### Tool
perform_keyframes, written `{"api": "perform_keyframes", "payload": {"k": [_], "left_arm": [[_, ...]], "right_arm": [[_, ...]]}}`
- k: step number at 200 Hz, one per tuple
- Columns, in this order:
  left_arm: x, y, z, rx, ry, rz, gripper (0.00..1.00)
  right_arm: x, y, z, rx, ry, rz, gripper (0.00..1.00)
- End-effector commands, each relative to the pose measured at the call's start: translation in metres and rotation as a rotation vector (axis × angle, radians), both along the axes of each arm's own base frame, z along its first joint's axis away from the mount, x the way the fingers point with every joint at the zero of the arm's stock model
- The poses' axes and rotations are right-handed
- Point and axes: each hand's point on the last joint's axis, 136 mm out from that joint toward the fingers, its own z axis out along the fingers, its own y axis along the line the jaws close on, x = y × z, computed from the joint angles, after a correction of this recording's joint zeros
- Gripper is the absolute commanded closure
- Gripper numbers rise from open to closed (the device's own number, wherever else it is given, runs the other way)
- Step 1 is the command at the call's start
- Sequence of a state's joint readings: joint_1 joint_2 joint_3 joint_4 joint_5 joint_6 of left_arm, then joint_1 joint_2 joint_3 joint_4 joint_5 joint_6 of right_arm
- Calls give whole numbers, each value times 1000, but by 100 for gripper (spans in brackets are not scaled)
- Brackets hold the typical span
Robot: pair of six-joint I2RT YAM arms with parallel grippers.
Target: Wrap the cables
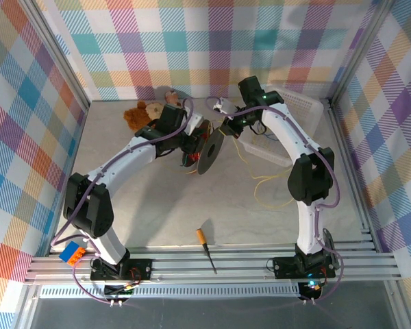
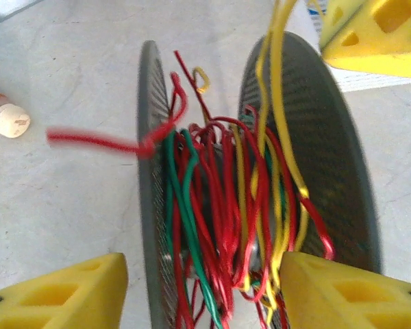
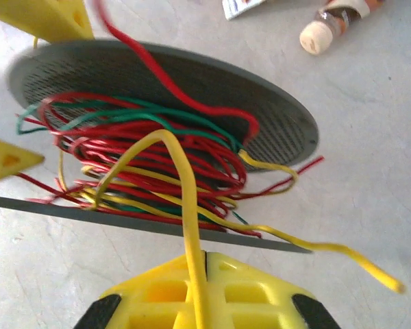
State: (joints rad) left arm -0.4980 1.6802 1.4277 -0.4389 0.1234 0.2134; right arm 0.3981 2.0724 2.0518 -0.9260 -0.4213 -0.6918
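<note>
The coming move turns on how the held strand lies relative to the spool (image 1: 210,152). The spool sits between the two arms, over the far middle of the worktop (image 1: 157,212). Its two grey flanges stand on edge and its axle runs roughly left to right. Whether it rests on the worktop I cannot tell.

The right gripper (image 3: 204,259) is just outside the rim of one flange. Its fingers (image 3: 157,301) are pressed together, pinching one strand of the yellow cables (image 3: 186,199). From the pinch the strand rises, arcs over that rim and drops into the channel between the flanges. Judging from this, winding needs the strand carried around the axle while staying inside the channel.

The left gripper (image 2: 205,274) comes at the spool from the left. Its fingers (image 2: 61,291) are spread wide, one on either side of the spool's left flange, and I cannot tell whether they touch it. Both arms are close to the spool, but the right one has the strand.

The yellow cables are very thin and limp. A few turns already lie on the core, tangled loosely among red and green wires rather than packed flat. One free yellow end trails off to the right. More yellow cable lies in slack curls on the worktop to the right of the spool, beside the right arm.
</note>
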Motion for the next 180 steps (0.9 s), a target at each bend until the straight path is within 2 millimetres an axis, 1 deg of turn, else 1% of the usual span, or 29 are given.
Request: {"api": "perform_keyframes", "payload": {"k": [1, 15, 36, 56, 86, 113, 117, 125, 142, 152, 162, 168, 180], "left_arm": [[-11, -6, 23, -78, -27, -40, 34], [-12, -3, 26, -110, -20, -46, 31], [-15, 0, 31, -168, -6, -56, 26], [-15, 3, 32, -202, 2, -55, 23], [-12, 12, 31, -216, 5, -25, 23], [-10, 27, 36, -272, -10, 30, 22], [-7, 28, 45, -294, -42, 35, 21], [-7, 32, 51, -315, -56, 51, 21], [-6, 45, 61, -352, -89, 112, 17], [-3, 57, 65, -374, -104, 168, 14], [0, 68, 61, -399, -93, 221, 11], [1, 73, 58, -413, -84, 236, 11], [3, 80, 46, -418, -56, 274, 10]], "right_arm": [[-12, 11, 48, 129, -45, 81, 100], [-20, 15, 58, 184, -37, 117, 100], [-31, 20, 81, 273, -55, 162, 100], [-34, 17, 99, 317, -87, 160, 100], [-36, 8, 116, 302, -141, 137, 100], [-42, -1, 120, 281, -165, 124, 100], [-43, -3, 120, 279, -167, 122, 100], [-44, -7, 120, 278, -169, 115, 100], [-48, -13, 122, 284, -178, 110, 100], [-49, -16, 121, 286, -183, 105, 100], [-49, -19, 121, 287, -184, 101, 100], [-49, -19, 120, 286, -183, 99, 100], [-48, -21, 117, 283, -173, 94, 100]]}}
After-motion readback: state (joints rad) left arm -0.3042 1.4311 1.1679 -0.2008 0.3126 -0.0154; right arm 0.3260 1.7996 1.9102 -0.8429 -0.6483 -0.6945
